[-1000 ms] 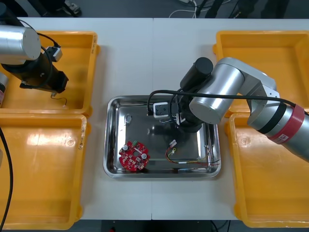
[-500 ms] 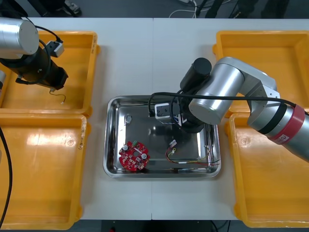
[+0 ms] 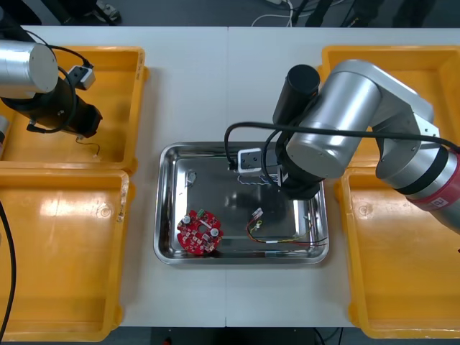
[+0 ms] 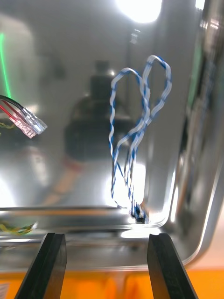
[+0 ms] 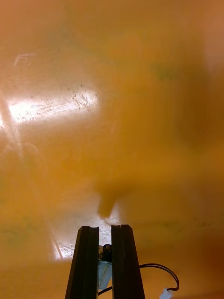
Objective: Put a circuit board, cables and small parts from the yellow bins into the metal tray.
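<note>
Right gripper (image 4: 107,238) low over the metal tray (image 3: 167,208), fingers spread, facing a looped blue and white cable (image 4: 140,121) lying by the tray wall. Left gripper (image 5: 105,229) above the far left yellow bin (image 3: 115,86), pinching a black cable (image 5: 158,268); pinched end hard to make out. Circuit board (image 3: 200,232) and red and yellow cable (image 3: 287,241) in the tray.

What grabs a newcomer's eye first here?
The right hand, open, hangs over a blue-white cable in the far half of the tray. A red board lies in its near left corner. The left hand grips a black cable above the far left bin.
</note>
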Tool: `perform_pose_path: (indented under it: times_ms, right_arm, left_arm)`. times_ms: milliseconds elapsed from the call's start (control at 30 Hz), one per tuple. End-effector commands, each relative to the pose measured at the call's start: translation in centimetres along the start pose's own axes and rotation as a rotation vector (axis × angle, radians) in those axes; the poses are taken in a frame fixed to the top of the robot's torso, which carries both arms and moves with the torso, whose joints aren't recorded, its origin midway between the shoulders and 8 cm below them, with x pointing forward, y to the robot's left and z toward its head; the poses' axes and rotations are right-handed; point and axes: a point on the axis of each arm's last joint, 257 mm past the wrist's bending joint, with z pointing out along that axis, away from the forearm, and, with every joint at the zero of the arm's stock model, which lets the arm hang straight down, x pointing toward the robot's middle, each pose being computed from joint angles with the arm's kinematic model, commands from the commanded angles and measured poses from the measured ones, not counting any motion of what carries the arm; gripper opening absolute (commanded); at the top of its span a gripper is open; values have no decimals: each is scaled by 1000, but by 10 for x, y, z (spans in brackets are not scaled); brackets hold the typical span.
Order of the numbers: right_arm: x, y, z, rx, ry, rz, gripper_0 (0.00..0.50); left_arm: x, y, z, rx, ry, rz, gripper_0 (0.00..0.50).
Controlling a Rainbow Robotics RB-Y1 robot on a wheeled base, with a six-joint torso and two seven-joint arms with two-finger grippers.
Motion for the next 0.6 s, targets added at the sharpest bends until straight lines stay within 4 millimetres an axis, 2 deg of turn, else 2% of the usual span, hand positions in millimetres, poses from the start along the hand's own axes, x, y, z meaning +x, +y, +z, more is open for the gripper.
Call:
perform_pose_path:
  times_ms: [33, 167, 200, 233, 267, 300, 367, 433, 500, 600]
  right_arm:
    - [14, -17, -38, 38, -8, 158, 500]
    - [29, -20, -58, 38, 15, 284, 500]
    - [28, -27, -65, 54, -7, 333, 500]
    - [29, -33, -72, 70, -25, 380, 500]
    - [30, -35, -75, 74, -32, 403, 500]
    - [32, -41, -81, 87, -49, 449, 500]
    - [36, -48, -88, 103, -66, 511, 500]
    - [45, -55, -95, 114, -77, 594, 500]
    - [55, -58, -98, 114, -82, 663, 500]
    - [75, -59, -100, 111, -86, 784, 500]
  left_arm:
    - [-11, 19, -10, -37, -56, 67, 0]
    - [-9, 19, -4, -40, -70, 64, 4]
    - [-9, 19, -3, -40, -77, 63, 41]
    - [-9, 20, -1, -40, -82, 61, 152]
    - [-8, 20, 0, -41, -81, 62, 207]
    - [-7, 21, 1, -44, -85, 64, 291]
    - [-7, 20, 3, -44, -89, 65, 338]
    - [-7, 20, 4, -50, -91, 71, 447]
    - [-8, 20, 4, -54, -91, 77, 498]
    - [-7, 21, 5, -55, -88, 79, 500]
